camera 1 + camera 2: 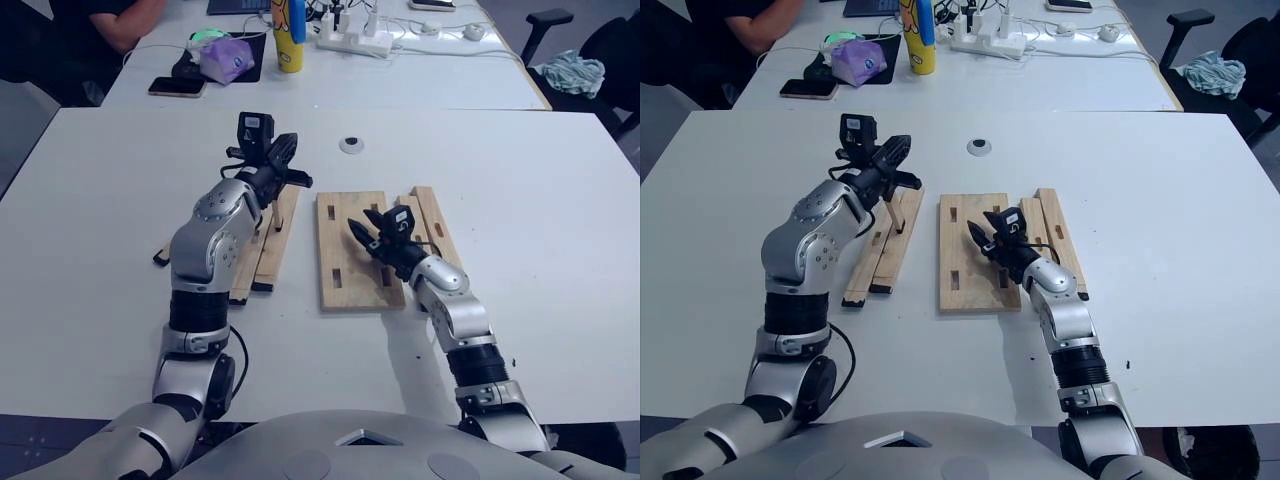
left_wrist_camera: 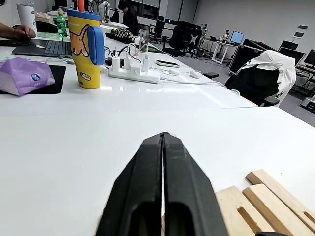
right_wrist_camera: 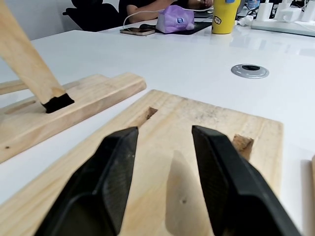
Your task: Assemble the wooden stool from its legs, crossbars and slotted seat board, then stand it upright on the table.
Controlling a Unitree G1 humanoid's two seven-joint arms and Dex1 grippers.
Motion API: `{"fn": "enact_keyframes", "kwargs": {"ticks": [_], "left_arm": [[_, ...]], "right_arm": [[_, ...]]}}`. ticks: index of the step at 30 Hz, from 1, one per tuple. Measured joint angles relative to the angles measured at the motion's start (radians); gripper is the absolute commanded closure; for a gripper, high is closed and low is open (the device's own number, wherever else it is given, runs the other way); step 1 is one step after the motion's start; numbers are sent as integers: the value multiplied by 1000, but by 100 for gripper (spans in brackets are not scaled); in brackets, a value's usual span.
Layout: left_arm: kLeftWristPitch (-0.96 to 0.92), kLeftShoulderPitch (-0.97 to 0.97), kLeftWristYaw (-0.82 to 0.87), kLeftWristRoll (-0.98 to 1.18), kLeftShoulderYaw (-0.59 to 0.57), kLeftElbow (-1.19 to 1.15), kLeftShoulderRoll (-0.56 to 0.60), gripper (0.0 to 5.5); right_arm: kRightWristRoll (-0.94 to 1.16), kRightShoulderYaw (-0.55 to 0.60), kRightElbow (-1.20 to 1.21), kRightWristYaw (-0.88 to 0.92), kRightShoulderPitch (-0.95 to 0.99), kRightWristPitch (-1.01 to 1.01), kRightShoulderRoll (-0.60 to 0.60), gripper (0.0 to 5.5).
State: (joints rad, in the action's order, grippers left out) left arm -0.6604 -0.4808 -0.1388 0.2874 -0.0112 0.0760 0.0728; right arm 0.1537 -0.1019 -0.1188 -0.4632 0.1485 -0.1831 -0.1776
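Note:
My left gripper (image 1: 283,160) is shut and empty near the upper end of a wooden leg (image 1: 902,208). The leg tilts up, and its black-tipped foot (image 3: 56,103) rests on the other legs and crossbars (image 1: 258,255) lying left of the seat board. In the left wrist view the fingers (image 2: 163,135) meet tip to tip. The slotted seat board (image 1: 340,265) lies flat in the middle of the table. My right gripper (image 1: 366,226) stands open just above the board's right half, with nothing between its fingers (image 3: 118,162). More wooden pieces (image 1: 432,222) lie along the board's right edge.
A grey cable grommet (image 1: 351,145) sits in the table behind the board. The far table holds a yellow cup (image 1: 289,40), a power strip (image 1: 355,41), a purple pouch (image 1: 226,58) and a phone (image 1: 177,87). White tabletop stretches to both sides.

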Motion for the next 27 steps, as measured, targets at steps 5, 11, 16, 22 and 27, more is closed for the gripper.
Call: {"fn": "enact_keyframes", "kwargs": {"ticks": [5,11,16,22,27], "left_arm": [[52,5,34,-31,-22,0,10,549],[108,33,94,-84,-30,173,13,523],[53,137,127,-103,-80,383,55,457],[-182,471,45,-91,16,502,142,369],[-286,558,-2,-65,117,555,166,306]], "right_arm": [[-3,0,-1,0,0,2,0,347],[-8,7,0,1,-5,4,-2,347],[-8,16,17,8,-29,4,-2,347],[-7,20,47,13,-57,-3,-4,347],[-6,21,61,9,-59,-17,-10,347]]}}
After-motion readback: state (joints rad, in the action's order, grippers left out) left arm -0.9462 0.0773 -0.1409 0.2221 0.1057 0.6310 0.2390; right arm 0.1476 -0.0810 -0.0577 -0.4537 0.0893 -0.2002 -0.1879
